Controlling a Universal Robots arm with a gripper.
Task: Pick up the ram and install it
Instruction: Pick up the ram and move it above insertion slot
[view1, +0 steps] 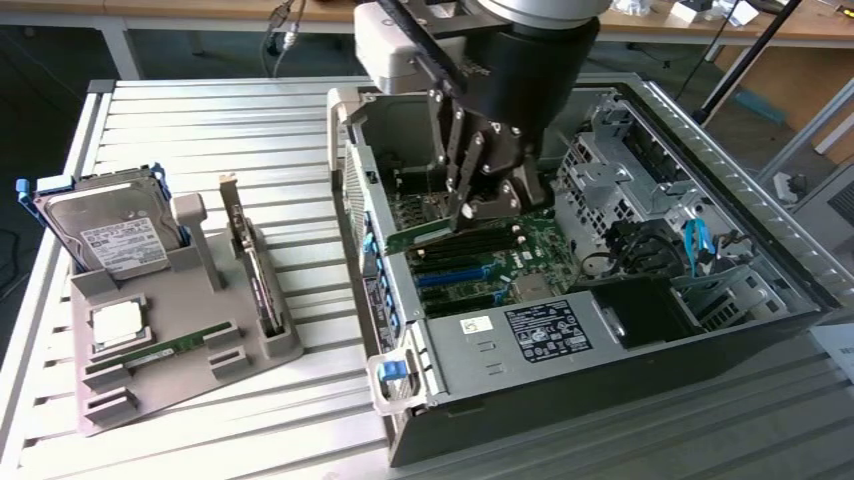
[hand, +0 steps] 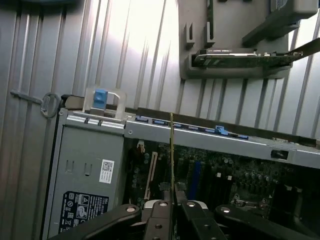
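Gripper (view1: 477, 208) is above the open PC case (view1: 561, 395), jaws narrow and pinched on the ram (view1: 419, 237). Ext. view: the green stick pokes out of the fingers toward 8 o'clock, tilted, over the motherboard (view1: 527, 252) and close to the case wall on that side. Wrist view: gripper (hand: 172, 212) grips the ram (hand: 172, 150) edge-on, a thin line running straight out from btwn the two fingertips, above the dark slots. It doesn't touch a slot.

Rest, ext. view:
- Gray tray (view1: 187, 375) on the slatted desk (view1: 214, 120), at 9 o'clock from the case and apart from it.
- Hard drive (view1: 107, 235) stands upright at the tray's 11 o'clock.
- Silver CPU (view1: 118, 322) lies flat approx. at the tray's 8 o'clock.
- 2nd stick (view1: 167, 350) lies just beside the CPU, at its 4 o'clock.
- Card w/ metal bracket (view1: 254, 275) stands on edge along the tray's 3 o'clock side.
- PSU (view1: 547, 330) w/ label sits at the case's 6 o'clock.
- Blue latch (view1: 390, 371) is at the case's 7 o'clock corner.
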